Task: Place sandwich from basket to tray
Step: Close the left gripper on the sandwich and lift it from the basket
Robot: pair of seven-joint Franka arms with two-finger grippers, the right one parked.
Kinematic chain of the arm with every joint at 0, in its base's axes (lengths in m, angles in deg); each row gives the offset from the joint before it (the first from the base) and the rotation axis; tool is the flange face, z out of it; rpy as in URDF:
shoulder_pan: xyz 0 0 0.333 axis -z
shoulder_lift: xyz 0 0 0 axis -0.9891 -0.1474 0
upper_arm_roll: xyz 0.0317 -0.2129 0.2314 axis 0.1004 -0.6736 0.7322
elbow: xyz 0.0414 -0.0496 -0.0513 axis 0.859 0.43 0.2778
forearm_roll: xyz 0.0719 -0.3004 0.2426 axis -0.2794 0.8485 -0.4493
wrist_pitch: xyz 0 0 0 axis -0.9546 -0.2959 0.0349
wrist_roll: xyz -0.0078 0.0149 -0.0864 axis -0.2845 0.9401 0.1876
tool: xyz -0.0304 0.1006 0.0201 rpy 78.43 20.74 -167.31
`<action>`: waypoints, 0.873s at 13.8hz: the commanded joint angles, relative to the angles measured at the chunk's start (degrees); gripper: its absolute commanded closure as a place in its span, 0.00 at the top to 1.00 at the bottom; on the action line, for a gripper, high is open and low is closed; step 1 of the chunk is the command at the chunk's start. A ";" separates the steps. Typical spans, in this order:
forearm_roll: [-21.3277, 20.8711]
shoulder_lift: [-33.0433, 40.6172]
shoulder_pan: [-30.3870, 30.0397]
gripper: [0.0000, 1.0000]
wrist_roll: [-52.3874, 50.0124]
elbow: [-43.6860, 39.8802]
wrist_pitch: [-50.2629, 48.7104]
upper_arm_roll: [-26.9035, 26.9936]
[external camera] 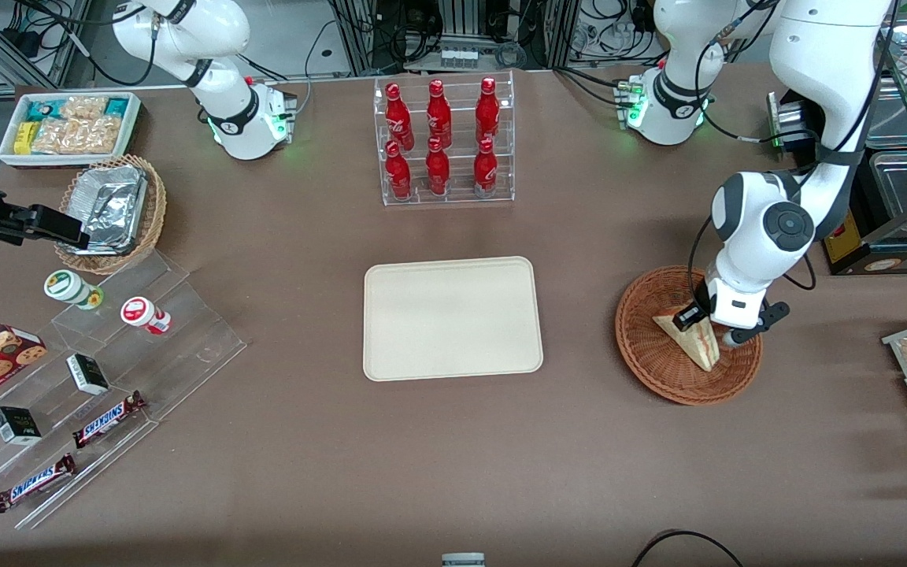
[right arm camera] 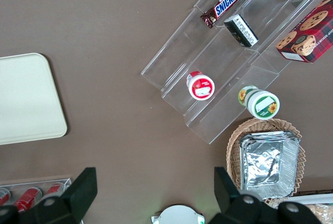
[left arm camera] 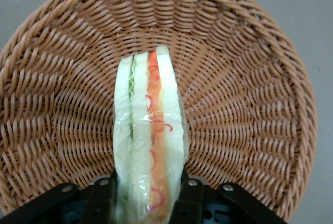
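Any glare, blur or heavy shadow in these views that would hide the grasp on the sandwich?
Front view: even light, soft shadows; the gripper sits over the sandwich in the basket, the arm hiding part of it. Left wrist view: sharp, with slight sheen on the sandwich wrap; fingers flank it. Right wrist view: glare only on the foil.

"SNICKERS" is printed in blue on two candy bars [external camera: 109, 419] [external camera: 35, 483] laid on the clear stepped stand near the table's front corner at the parked arm's end. On the black boxes, cups, bottles and cookie box, no lettering can be read.
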 commanded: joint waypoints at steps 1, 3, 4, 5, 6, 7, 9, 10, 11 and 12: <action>-0.39 4.20 0.38 0.00 0.53 -3.17 -9.06 -0.01; -1.26 6.49 0.73 0.00 1.15 -8.25 -18.55 -0.45; -1.97 6.85 1.16 0.00 1.24 -11.41 -23.38 -0.97; -2.32 6.85 2.13 0.00 1.24 -14.40 -27.26 -1.94; -2.33 6.51 3.35 0.00 1.24 -18.00 -31.30 -2.38; -2.33 6.24 5.45 0.00 1.07 -21.43 -34.91 -2.65; -2.24 4.93 10.20 0.00 0.37 -26.71 -39.06 -2.74; -2.15 4.14 12.74 0.00 0.28 -28.48 -40.03 -2.74; -2.15 3.08 15.12 0.00 -0.85 -30.23 -40.13 -2.65; -2.15 2.03 17.41 0.00 -2.17 -31.73 -40.22 -2.74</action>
